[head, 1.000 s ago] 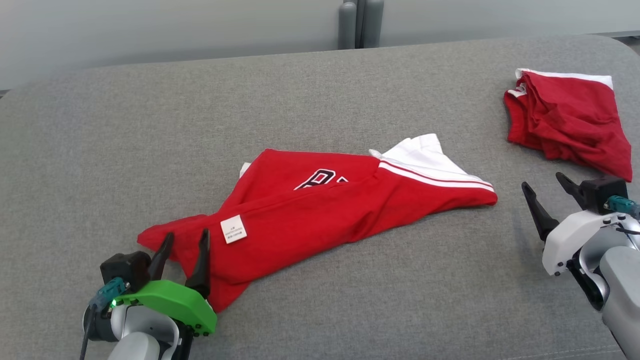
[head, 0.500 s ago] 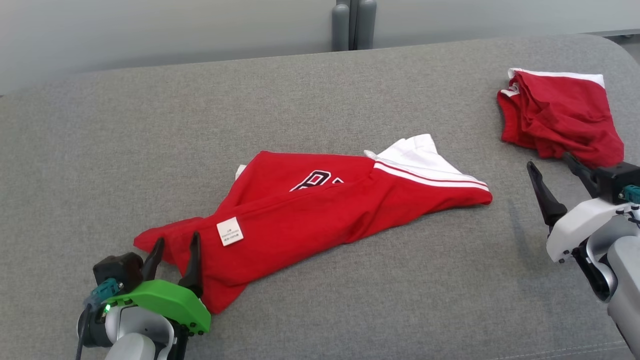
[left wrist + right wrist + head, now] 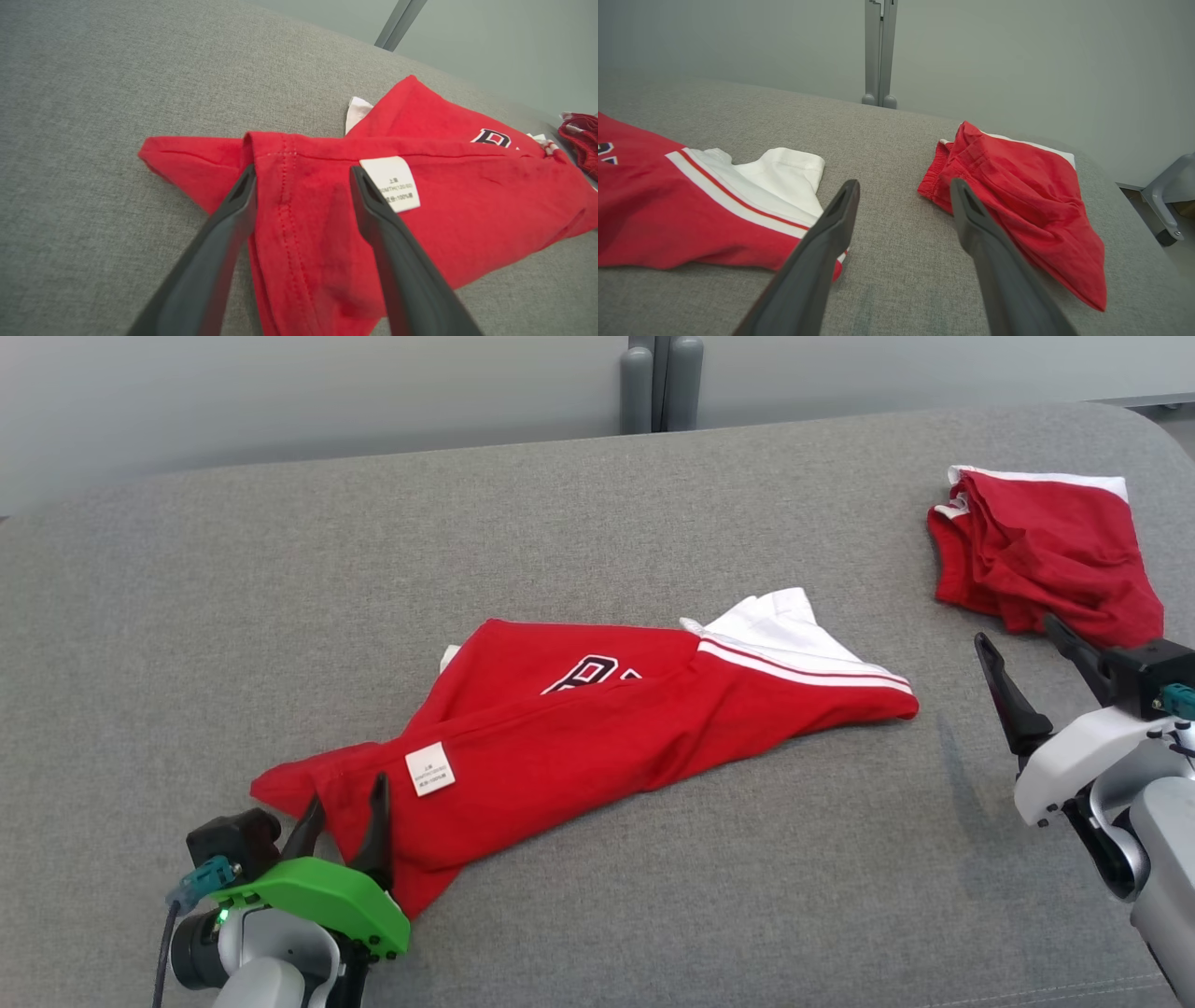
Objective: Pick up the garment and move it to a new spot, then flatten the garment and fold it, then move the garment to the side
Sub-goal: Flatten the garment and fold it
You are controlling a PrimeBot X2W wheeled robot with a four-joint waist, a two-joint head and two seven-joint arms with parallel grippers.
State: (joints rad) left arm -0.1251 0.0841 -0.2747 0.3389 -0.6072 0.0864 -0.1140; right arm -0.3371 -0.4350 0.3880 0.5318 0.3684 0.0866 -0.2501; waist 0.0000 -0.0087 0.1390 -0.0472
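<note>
Lying on the bench (image 3: 597, 915), the red garment (image 3: 579, 747) has the left gripper (image 3: 347, 793), fingers (image 3: 224, 233) released, over its hem; the right gripper (image 3: 1016, 630), likewise released, hangs near red shorts (image 3: 1046, 555).

The worktop (image 3: 597, 523) is covered in grey woven cloth, coarse and matt. The garment (image 3: 579, 737) is made of soft, matt red cloth with stitched hems, and a smooth white label (image 3: 390, 183) is attached (cloth or paper cannot be told). The fingers (image 3: 219, 252) of the left hand (image 3: 347, 791) are moulded in dark matt plastic.
</note>
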